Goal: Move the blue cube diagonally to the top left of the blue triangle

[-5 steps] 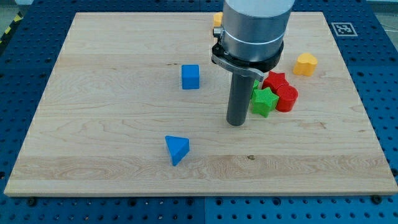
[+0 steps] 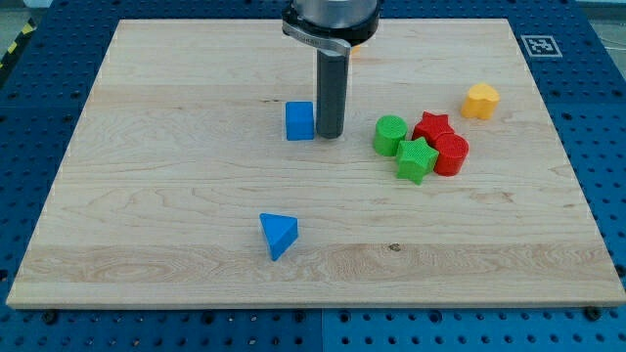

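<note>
The blue cube (image 2: 299,120) sits on the wooden board (image 2: 147,196) above the middle. My tip (image 2: 329,134) stands right beside the cube's right side, touching or nearly touching it. The blue triangle (image 2: 278,235) lies lower down, toward the view's bottom, slightly left of the cube.
To the right of my tip is a cluster: a green cylinder (image 2: 389,134), a green star (image 2: 416,159), a red star (image 2: 432,127) and a red cylinder (image 2: 452,154). A yellow block (image 2: 480,101) lies further right. An orange block is mostly hidden behind the arm at the top.
My tip has moved up and to the left, from beside the green star to the right side of the blue cube. The green cylinder is now uncovered. No block has moved.
</note>
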You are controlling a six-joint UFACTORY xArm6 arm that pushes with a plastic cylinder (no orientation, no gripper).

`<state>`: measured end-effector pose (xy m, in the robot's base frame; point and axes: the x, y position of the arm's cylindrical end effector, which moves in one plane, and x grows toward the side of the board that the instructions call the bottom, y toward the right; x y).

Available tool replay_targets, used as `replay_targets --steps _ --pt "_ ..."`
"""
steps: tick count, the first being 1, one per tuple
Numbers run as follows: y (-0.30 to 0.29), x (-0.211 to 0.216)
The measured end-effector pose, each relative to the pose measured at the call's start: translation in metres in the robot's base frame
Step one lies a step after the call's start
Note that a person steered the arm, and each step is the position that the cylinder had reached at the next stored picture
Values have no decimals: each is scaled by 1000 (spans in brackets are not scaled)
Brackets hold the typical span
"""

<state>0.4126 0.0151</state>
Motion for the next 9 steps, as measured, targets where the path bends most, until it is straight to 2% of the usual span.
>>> replay_targets --steps 2,4,6,9 --pt "-68 -12" --pt "-68 -12" --pt "-68 19" --pt "-68 20"
